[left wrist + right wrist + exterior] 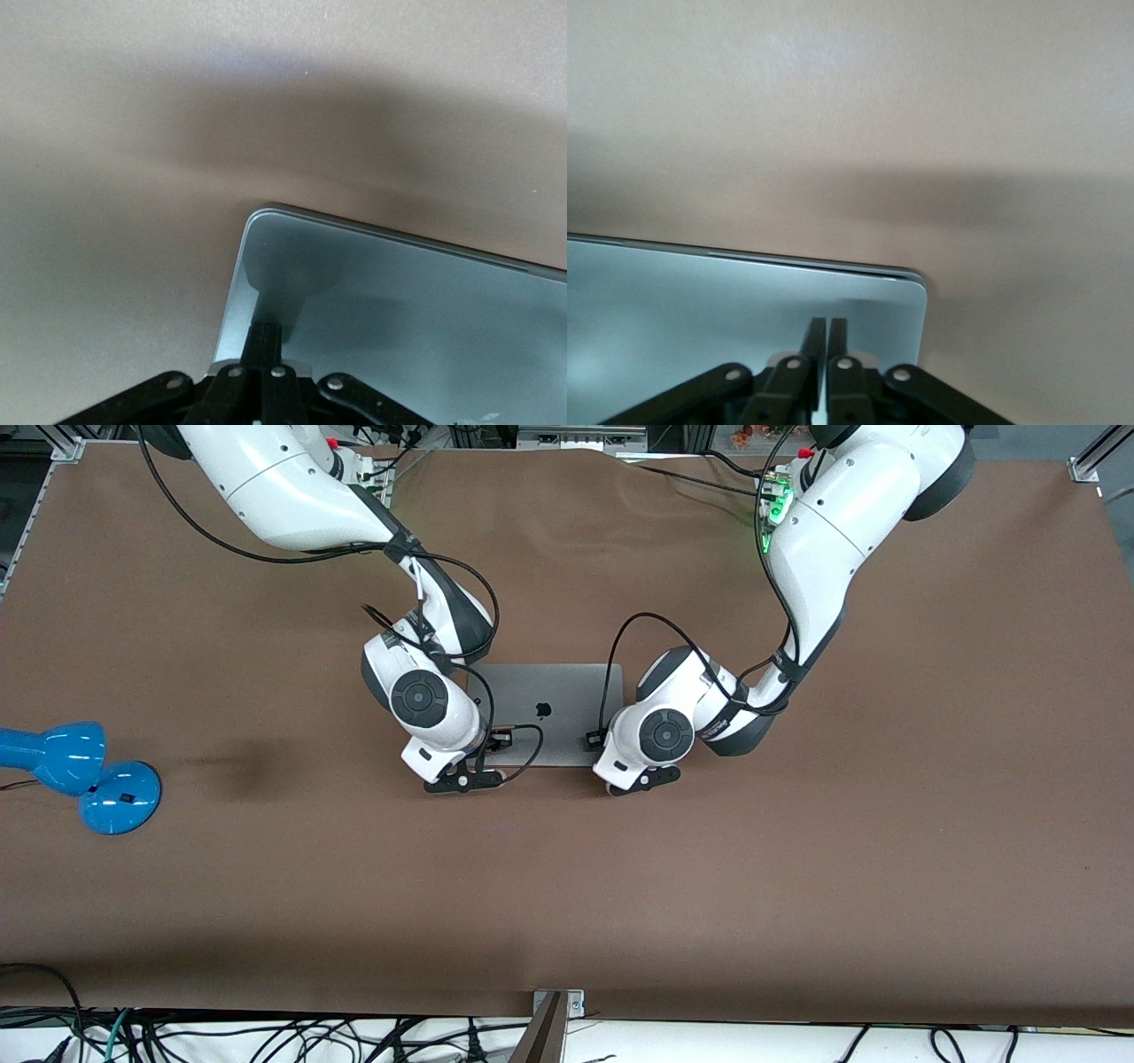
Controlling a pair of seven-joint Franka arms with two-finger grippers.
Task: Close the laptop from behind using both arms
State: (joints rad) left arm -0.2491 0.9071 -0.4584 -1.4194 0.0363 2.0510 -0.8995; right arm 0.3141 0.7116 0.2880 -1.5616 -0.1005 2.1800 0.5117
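The laptop (549,695) lies shut and flat in the middle of the table, grey lid up with the dark apple logo showing. My right gripper (477,760) is shut, and its fingertips are just above the lid at the corner nearest the front camera, toward the right arm's end. In the right wrist view the gripper (827,326) is just above the lid (700,301). My left gripper (613,760) is shut and rests on the lid's other near corner. In the left wrist view the gripper (267,332) touches the lid (399,301).
A blue desk lamp (80,771) lies on the brown table (797,850) toward the right arm's end. Black cables loop from both wrists over the laptop lid. More cables hang along the table edge nearest the front camera.
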